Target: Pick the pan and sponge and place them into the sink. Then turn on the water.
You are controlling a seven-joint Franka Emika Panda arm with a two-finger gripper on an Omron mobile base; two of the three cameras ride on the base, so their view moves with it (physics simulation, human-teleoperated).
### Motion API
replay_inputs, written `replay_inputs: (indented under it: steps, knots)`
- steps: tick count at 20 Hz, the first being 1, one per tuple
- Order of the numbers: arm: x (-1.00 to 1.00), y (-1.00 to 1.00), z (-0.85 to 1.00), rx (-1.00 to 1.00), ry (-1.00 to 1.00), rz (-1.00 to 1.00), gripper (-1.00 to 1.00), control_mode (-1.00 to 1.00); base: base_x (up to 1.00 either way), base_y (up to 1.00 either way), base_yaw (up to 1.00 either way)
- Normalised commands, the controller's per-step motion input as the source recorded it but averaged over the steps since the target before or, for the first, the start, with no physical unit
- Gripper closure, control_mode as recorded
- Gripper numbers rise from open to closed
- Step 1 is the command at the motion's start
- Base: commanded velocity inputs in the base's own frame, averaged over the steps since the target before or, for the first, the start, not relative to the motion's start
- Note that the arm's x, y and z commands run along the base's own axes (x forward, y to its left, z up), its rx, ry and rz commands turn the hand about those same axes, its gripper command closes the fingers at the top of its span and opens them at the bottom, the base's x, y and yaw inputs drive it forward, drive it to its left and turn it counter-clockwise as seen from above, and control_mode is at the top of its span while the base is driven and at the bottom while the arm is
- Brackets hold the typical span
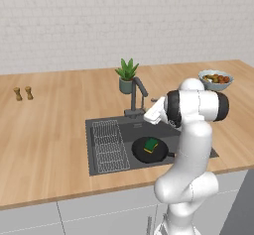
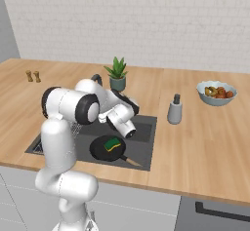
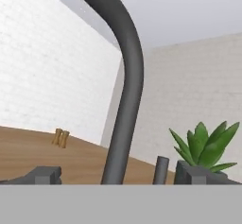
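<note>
The round black frying pan (image 1: 150, 150) lies in the dark grey sink (image 1: 101, 125) with the green-topped sponge (image 1: 151, 144) on it, and the gripper's (image 3: 120, 173) dark fingers (image 3: 43, 174) stand open short of the dark grey bent faucet (image 3: 124, 100).

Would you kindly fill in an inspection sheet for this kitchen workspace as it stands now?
Surface: wooden counter with the dark sink set into it.
Job's things: pan lies in the sink; sponge rests in the pan; faucet shows no water running.
Clutter: potted plant, bowl of food, two small shakers, grey bottle, wire rack in the sink's left side.
Grippers: gripper at the faucet, fingers short of the neck, apart.
Cables: nothing seen.
Surroundings: white brick wall, cabinet fronts below.
</note>
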Motion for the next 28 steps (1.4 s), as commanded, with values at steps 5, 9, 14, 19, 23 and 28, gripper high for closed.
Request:
replay_inputs:
  steps: [5, 9, 14, 19, 23, 28]
  knots:
    - [0.53, 0.02, -0.12, 0.00, 0.00, -0.07, -1.00, -1.00, 0.00, 0.00, 0.00]
    - [0.44, 0.00, -0.15, 0.00, 0.00, -0.07, -1.00, -1.00, 0.00, 0.00, 0.00]
    - [0.33, 0.00, -0.26, 0.00, 0.00, -0.05, -1.00, -1.00, 0.00, 0.00, 0.00]
    - [0.35, -0.02, -0.27, 0.00, 0.00, -0.03, -1.00, -1.00, 0.00, 0.00, 0.00]
    - [0.37, -0.11, -0.12, 0.02, 0.00, -0.02, -1.00, -1.00, 0.00, 0.00, 0.00]
    - [0.31, -0.08, -0.03, 0.04, 0.00, -0.01, -1.00, -1.00, 0.00, 0.00, 0.00]
